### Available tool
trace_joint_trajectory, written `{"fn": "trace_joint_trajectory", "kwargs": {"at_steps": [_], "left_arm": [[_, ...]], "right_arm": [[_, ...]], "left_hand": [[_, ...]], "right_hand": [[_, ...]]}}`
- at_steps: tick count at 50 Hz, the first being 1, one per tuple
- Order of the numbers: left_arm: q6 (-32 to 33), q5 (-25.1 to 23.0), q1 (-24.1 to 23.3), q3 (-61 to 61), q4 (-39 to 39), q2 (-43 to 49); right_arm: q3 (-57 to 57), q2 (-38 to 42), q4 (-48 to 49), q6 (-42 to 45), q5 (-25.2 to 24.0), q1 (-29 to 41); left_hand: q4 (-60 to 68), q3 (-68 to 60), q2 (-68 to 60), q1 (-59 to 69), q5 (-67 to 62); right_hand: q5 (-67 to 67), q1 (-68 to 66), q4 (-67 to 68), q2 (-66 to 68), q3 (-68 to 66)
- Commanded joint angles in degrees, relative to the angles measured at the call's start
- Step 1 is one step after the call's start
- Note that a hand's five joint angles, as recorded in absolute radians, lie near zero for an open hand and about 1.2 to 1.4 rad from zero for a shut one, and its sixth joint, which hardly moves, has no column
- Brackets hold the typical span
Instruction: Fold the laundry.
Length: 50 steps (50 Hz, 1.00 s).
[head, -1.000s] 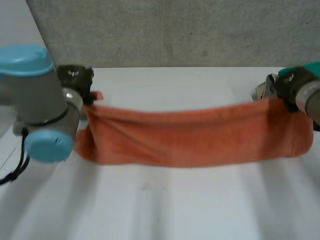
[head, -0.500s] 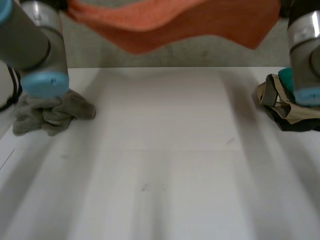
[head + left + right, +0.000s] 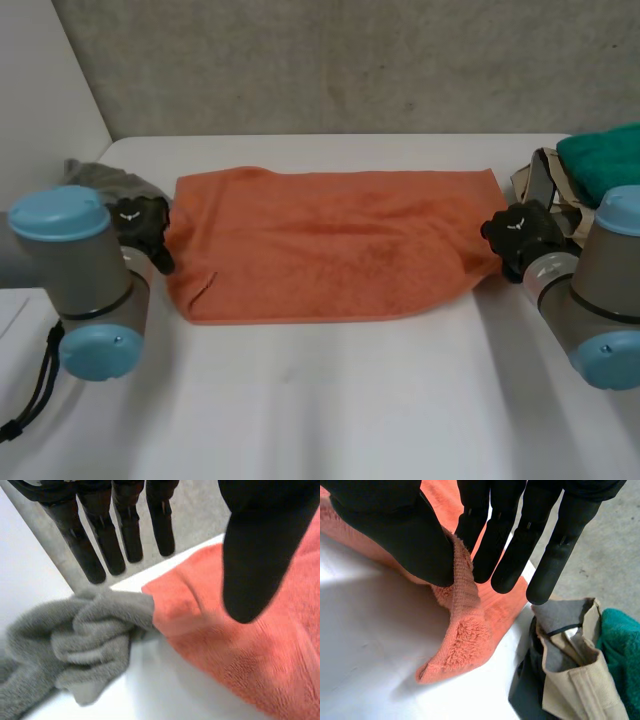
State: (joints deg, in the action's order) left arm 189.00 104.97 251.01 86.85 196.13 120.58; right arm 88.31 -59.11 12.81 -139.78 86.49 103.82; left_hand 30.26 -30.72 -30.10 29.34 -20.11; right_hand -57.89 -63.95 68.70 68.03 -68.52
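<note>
We've got the orange towel [image 3: 330, 245] laid flat; left hand [image 3: 260, 555] open, empty; right hand [image 3: 385, 525] pinches its right edge. Next, probably: regrasp corners, fold over.

Orange towel [image 3: 330, 245] flat on table [image 3: 330, 400]

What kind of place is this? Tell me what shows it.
Likely a robotics lab's laundry-folding station: a white table against a grey concrete-like wall, an orange towel spread out, a crumpled grey towel and a green cloth waiting at the sides.

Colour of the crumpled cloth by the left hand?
Grey. The crumpled terry cloth shows best in left wrist view.
</note>
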Motion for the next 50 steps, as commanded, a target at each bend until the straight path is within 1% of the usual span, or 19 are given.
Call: {"fn": "trace_joint_trajectory", "kwargs": {"at_steps": [1, 2, 3, 5, 6, 9, 10, 13, 14, 16, 21, 26, 31, 36, 39, 41, 43, 46, 50], "left_arm": [[1.0, -8.4, 0.5, 4.7, -0.3, -10.3], [1.3, -10.2, 1.0, 5.1, -0.3, -11.2], [2.6, -14.7, 2.6, 6.0, -0.2, -13.2], [4.3, -18.7, 4.5, 6.7, -0.2, -14.4], [7.0, -23.4, 6.4, 7.3, -0.4, -15.1], [11.7, -29.9, 8.6, 8.3, -0.5, -15.3], [15.4, -33.8, 9.8, 9.4, -0.7, -15.3], [21.6, -38.9, 11.5, 10.7, -0.7, -14.9], [25.8, -41.1, 12.5, 10.9, -0.7, -14.4], [30.1, -42.7, 13.3, 10.4, -1.1, -12.8], [38.7, -43.6, 14.1, 7.1, -4.3, -6.1], [43.2, -43.8, 13.5, -1.9, -15.1, 2.5], [43.7, -43.8, 13.0, -8.6, -22.9, 7.2], [43.2, -43.4, 11.8, -12.1, -23.7, 9.4], [43.3, -43.2, 11.7, -13.2, -23.7, 10.6], [43.3, -42.7, 11.3, -13.6, -23.7, 10.8], [43.1, -42.3, 10.9, -13.8, -23.7, 10.5], [43.2, -42.0, 10.7, -13.8, -23.7, 10.4], [43.5, -41.8, 11.2, -14.0, -23.7, 10.2]], "right_arm": [[2.7, -4.0, -1.7, -0.9, -2.9, -2.7], [3.0, -4.2, -1.7, -1.4, -3.6, -2.7], [3.1, -4.2, -1.8, -1.5, -4.0, -2.7], [3.4, -4.2, -1.7, -1.7, -4.4, -2.8], [3.6, -4.2, -1.8, -1.9, -4.6, -2.9], [3.8, -4.3, -1.8, -1.8, -4.6, -3.2], [3.9, -4.3, -1.8, -1.8, -4.6, -3.3], [4.1, -4.3, -1.8, -1.8, -4.7, -3.3], [4.1, -4.2, -1.8, -1.8, -4.7, -3.3], [4.2, -4.2, -1.8, -1.8, -4.7, -3.4], [4.5, -4.2, -1.9, -1.6, -4.7, -3.5], [4.9, -4.2, -2.0, -1.6, -4.8, -3.5], [5.3, -4.1, -2.0, -1.5, -5.0, -3.5], [5.9, -4.1, -1.9, -1.5, -5.2, -3.6], [6.0, -4.0, -1.9, -1.5, -5.2, -3.5], [6.0, -4.0, -1.9, -1.5, -5.2, -3.6], [6.0, -4.0, -1.9, -1.5, -5.2, -3.6], [6.0, -4.1, -1.9, -1.5, -5.3, -4.1], [5.9, -4.2, -1.9, -1.1, -5.2, -4.3]], "left_hand": [[-11.0, 11.4, 10.8, -10.0, 10.8], [-11.1, 11.6, 11.0, -10.2, 11.0], [-11.5, 11.9, 11.3, -10.5, 11.3], [-11.5, 11.9, 11.3, -10.5, 11.3], [-11.3, 11.8, 11.1, -10.4, 11.2], [-10.6, 11.1, 10.5, -9.7, 10.5], [-10.5, 10.9, 10.3, -9.5, 10.3], [-10.3, 10.7, 10.1, -9.4, 10.1], [-10.3, 10.7, 10.1, -9.4, 10.1], [-10.3, 10.7, 10.1, -9.4, 10.1], [-8.1, 8.6, 7.9, -7.2, 8.0], [-7.6, 8.1, 7.4, -6.7, 7.5], [-6.9, 7.4, 6.8, -6.0, 6.8], [-4.9, 5.4, 4.8, -4.0, 4.8], [2.1, -1.7, -2.3, 3.1, -2.3], [20.2, -19.8, -20.4, 21.2, -20.4], [32.7, -32.2, -32.9, 33.6, -32.8], [40.8, -40.4, -41.0, 41.7, -41.0], [39.2, -38.7, -39.3, 40.1, -39.3]], "right_hand": [[-12.1, -16.0, 11.3, 12.0, -11.5], [-12.1, -16.0, 11.3, 12.0, -11.5], [-12.1, -16.0, 11.3, 12.0, -11.5], [-12.1, -16.0, 11.3, 12.0, -11.5], [-12.1, -16.0, 11.3, 12.0, -11.5], [-12.1, -16.0, 11.3, 12.0, -11.5], [-12.1, -16.0, 11.3, 12.0, -11.5], [-12.1, -16.0, 11.3, 12.0, -11.5], [-12.1, -16.0, 11.3, 12.0, -11.5], [-12.1, -16.0, 11.3, 12.0, -11.5], [-12.1, -16.0, 11.3, 12.0, -11.5], [-12.1, -16.0, 11.3, 12.0, -11.5], [-12.1, -16.0, 11.3, 12.0, -11.5], [-12.1, -16.0, 11.3, 12.0, -11.5], [-12.1, -16.0, 11.3, 12.0, -11.5], [-12.1, -16.0, 11.3, 12.0, -11.5], [-12.1, -16.0, 11.3, 12.0, -11.5], [-12.1, -16.0, 11.3, 12.0, -11.5], [-12.1, -16.0, 11.3, 12.0, -11.5]]}}
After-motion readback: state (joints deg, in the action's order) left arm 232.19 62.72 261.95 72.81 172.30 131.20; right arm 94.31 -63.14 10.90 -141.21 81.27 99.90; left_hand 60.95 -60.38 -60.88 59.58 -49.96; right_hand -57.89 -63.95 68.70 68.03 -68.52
